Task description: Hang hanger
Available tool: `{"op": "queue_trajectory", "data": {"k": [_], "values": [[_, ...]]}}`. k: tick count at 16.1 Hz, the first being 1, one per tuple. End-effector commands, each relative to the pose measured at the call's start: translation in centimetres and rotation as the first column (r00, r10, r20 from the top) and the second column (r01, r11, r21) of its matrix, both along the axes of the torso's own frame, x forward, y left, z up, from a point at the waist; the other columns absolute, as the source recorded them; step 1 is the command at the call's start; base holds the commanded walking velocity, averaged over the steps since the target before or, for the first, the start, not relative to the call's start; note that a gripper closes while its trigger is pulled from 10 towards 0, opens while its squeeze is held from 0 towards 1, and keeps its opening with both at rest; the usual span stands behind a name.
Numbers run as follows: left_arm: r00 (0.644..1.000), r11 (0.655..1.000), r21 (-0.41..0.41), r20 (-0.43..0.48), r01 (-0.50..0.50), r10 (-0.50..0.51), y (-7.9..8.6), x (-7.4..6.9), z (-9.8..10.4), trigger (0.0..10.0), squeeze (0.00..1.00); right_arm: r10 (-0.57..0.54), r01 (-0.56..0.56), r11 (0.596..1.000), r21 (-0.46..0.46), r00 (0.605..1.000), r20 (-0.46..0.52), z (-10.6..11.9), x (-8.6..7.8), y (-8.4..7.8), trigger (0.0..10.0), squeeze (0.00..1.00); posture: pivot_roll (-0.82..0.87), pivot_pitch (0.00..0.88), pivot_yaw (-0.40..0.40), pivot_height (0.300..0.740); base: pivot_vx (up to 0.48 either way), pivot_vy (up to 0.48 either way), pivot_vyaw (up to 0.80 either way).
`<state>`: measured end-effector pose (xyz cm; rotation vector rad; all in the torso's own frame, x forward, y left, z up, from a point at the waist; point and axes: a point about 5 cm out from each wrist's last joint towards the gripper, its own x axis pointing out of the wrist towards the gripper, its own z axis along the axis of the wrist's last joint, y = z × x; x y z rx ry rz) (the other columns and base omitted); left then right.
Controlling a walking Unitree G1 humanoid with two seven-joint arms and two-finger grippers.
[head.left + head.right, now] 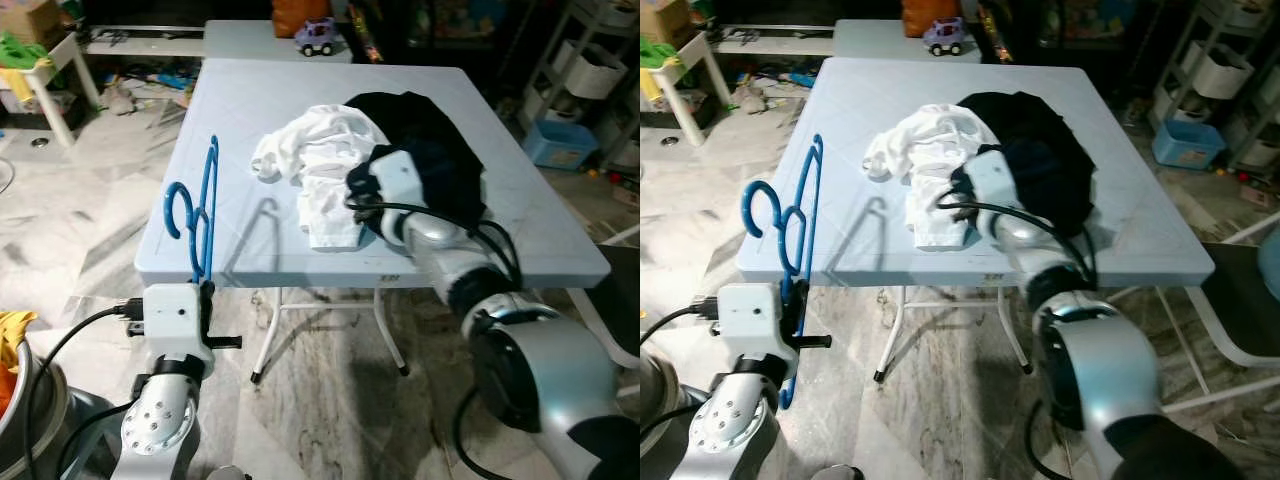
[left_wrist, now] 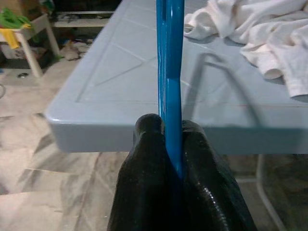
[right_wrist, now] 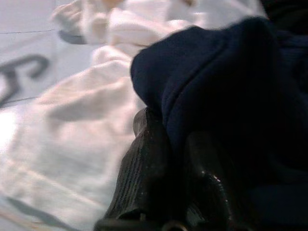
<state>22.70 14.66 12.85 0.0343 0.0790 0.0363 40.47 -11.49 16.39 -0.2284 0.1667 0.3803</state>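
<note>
Jaws clamp blue hanger (upright) beside table; marble floor, seemingly.

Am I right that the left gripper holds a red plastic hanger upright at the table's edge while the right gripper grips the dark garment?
Nearly: the plastic hanger in the left gripper is blue, not red, as the left wrist view shows. The right gripper does grip the dark navy garment on the pale blue table.

hanger – bright blue | table – pale blue | crumpled garment – white | other garment – dark navy-black | fingers – black | floor – grey-veined marble
</note>
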Motion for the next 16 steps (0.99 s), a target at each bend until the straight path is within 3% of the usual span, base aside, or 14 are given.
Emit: {"op": "queue_trajectory", "data": {"k": [1, 2, 3, 5, 6, 7, 12, 16], "values": [[0.999, 1.000, -0.007, 0.028, 0.027, -0.026, -0.5, 0.5, 0.3, 10.0, 0.00, -0.016, 0.016, 1.000, 0.000, 1.000, 0.026, -0.2, -0.1, -0.8, 10.0, 0.00, 0.10, 0.031, -0.046, 0.740, 0.000, 0.000, 0.00], [0.999, 1.000, -0.007, 0.030, 0.030, -0.030, -0.5, 0.6, 0.3, 10.0, 0.00, -0.026, 0.026, 0.999, 0.020, 1.000, 0.015, -0.6, -0.3, -1.0, 10.0, 0.00, 0.09, 0.029, -0.045, 0.740, 0.000, 0.000, 0.00], [0.998, 0.999, -0.007, 0.038, 0.041, -0.040, -0.7, 1.0, 0.4, 10.0, 0.00, -0.054, 0.054, 0.995, 0.088, 0.999, -0.001, -1.6, -0.7, -1.5, 0.0, 0.00, 0.08, 0.018, -0.039, 0.740, 0.000, 0.000, 0.00], [0.998, 0.999, -0.008, 0.045, 0.045, -0.045, -0.7, 1.4, 0.4, 10.0, 0.00, -0.098, 0.098, 0.984, 0.148, 0.995, -0.010, -2.5, -1.1, -1.9, 0.0, 0.00, 0.07, 0.008, -0.037, 0.740, 0.000, 0.000, 0.00], [0.998, 0.999, -0.010, 0.047, 0.045, -0.045, -0.7, 1.5, 0.3, 10.0, 0.00, -0.130, 0.127, 0.972, 0.196, 0.992, 0.000, -2.7, -1.3, -2.1, 3.5, 0.00, 0.06, 0.005, -0.036, 0.740, 0.000, 0.000, 0.00], [0.998, 0.999, -0.011, 0.047, 0.045, -0.045, -0.7, 1.5, 0.3, 10.0, 0.00, -0.142, 0.133, 0.969, 0.210, 0.989, 0.028, -2.6, -1.4, -2.2, 10.0, 0.00, 0.05, 0.002, -0.036, 0.740, 0.000, 0.000, 0.00], [0.998, 0.999, -0.012, 0.049, 0.032, -0.032, -0.3, 1.3, -0.1, 10.0, 0.00, -0.195, 0.154, 0.954, 0.259, 0.971, 0.141, -2.1, -1.9, -3.2, 10.0, 0.00, 0.04, 0.000, -0.039, 0.740, 0.000, 0.000, 0.00], [0.999, 1.000, -0.014, 0.044, 0.011, -0.011, 0.1, 0.9, -0.4, 10.0, 0.00, -0.203, 0.158, 0.955, 0.253, 0.966, 0.160, -3.0, -3.0, -4.1, 10.0, 0.00, 0.04, 0.004, -0.039, 0.740, 0.000, 0.000, 0.00]]}}
